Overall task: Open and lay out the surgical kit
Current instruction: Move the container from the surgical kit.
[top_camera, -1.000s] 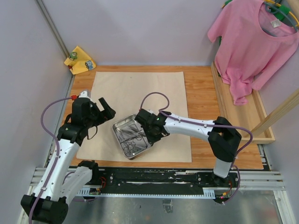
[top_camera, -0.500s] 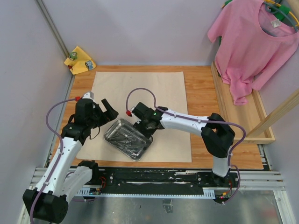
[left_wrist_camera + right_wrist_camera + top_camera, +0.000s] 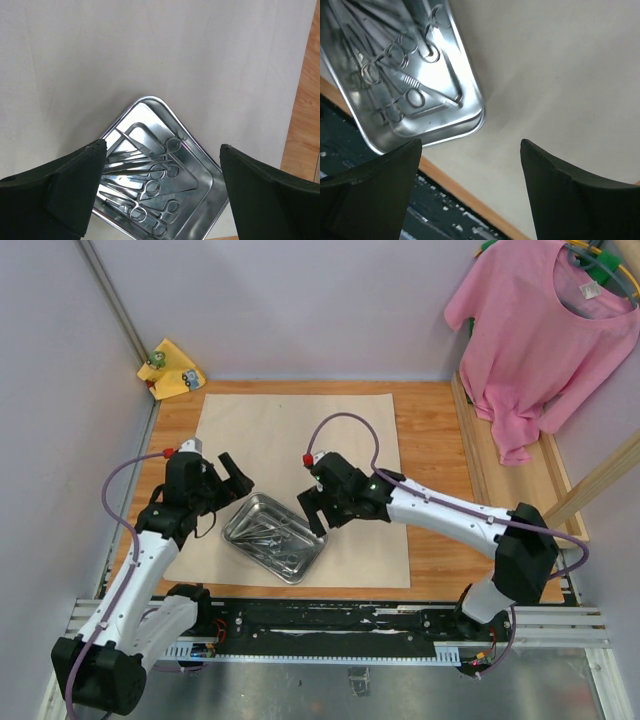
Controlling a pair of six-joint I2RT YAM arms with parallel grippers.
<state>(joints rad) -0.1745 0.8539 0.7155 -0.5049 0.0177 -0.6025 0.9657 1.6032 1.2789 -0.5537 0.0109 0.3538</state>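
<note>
Wooden bench point(image 3: 440, 440) carries the flat beige cloth wrap point(image 3: 300, 430), and your shiny rectangular steel tray point(image 3: 256, 558) sits at the cloth's near edge, just left of centre. It is rigid and slick, so pinch its rim. The ring-handled steel forceps point(image 3: 155, 175) inside look tangled, perhaps. The left end effector point(image 3: 238, 480) is spread and empty. A second ago the right end effector point(image 3: 311, 515) gripped the rim; now it gapes, and the tray has turned.

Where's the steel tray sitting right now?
In the top view, the steel tray lies on the beige cloth at its near edge, left of centre, between the left gripper and the right gripper.
</note>
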